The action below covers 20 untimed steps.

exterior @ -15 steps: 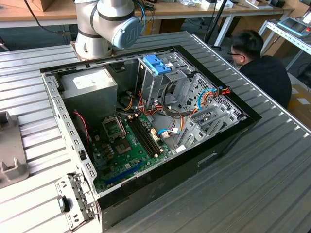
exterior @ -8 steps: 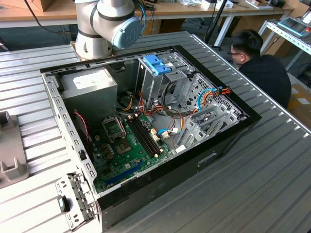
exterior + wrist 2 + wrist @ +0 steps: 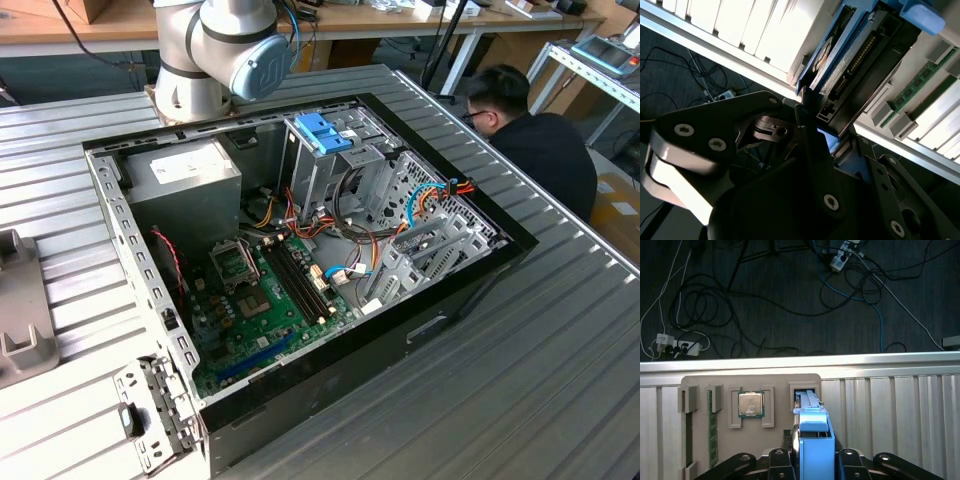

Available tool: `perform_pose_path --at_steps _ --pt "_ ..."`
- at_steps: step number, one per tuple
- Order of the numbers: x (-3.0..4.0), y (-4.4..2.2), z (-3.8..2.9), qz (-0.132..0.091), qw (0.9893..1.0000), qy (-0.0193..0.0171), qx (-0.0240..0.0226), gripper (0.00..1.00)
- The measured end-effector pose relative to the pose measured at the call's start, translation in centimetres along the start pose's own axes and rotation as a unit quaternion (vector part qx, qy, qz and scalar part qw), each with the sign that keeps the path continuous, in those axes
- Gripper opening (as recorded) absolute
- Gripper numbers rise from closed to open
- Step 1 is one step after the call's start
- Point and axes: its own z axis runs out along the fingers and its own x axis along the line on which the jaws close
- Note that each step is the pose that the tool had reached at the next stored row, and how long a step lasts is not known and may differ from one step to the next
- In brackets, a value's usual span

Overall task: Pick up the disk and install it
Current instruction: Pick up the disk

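Currently, in the exterior view, the arm [image 3: 230, 45] is seen rising at the far end of the ribbed worktop [image 3: 540, 400], on which the opened computer case [image 3: 455, 300] is laid. The drive cage [image 3: 345, 175] inside it, topped by a blue latch [image 3: 325, 132], is judged to be the place meant for the disk. A person [image 3: 545, 145] is seated beyond the case.

In the second wrist view, the fingers [image 3: 807, 135] of the gripper [image 3: 832, 145] appear closed on the disk [image 3: 850, 55], one against each flat side of its light blue carrier. The disk is stood on edge, reaching out past the fingertips into a grey tray [image 3: 942, 50]. Memory sticks [image 3: 912, 90] are bedded in the tray off to one side of the fingers.

In the first wrist view, the disk is seen running straight out from between the fingers, its far end seated in a slot of the tray. A processor [image 3: 751, 404] is set just beside that slot, and loose cables [image 3: 790, 300] are strewn on the floor [image 3: 920, 270] beyond the worktop's edge.

The pick-up is judged to be in hand. The grip is best held square and centred on the carrier, and the disk drawn straight along the slot, never tilted, so that the plastic is not wedged against the slot walls.
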Motion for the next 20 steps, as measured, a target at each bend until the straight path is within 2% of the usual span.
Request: perform_pose_path --at_steps 20 --pt "-0.01 0.02 -0.38 0.000 1.0000 0.0000 0.0000 0.37"
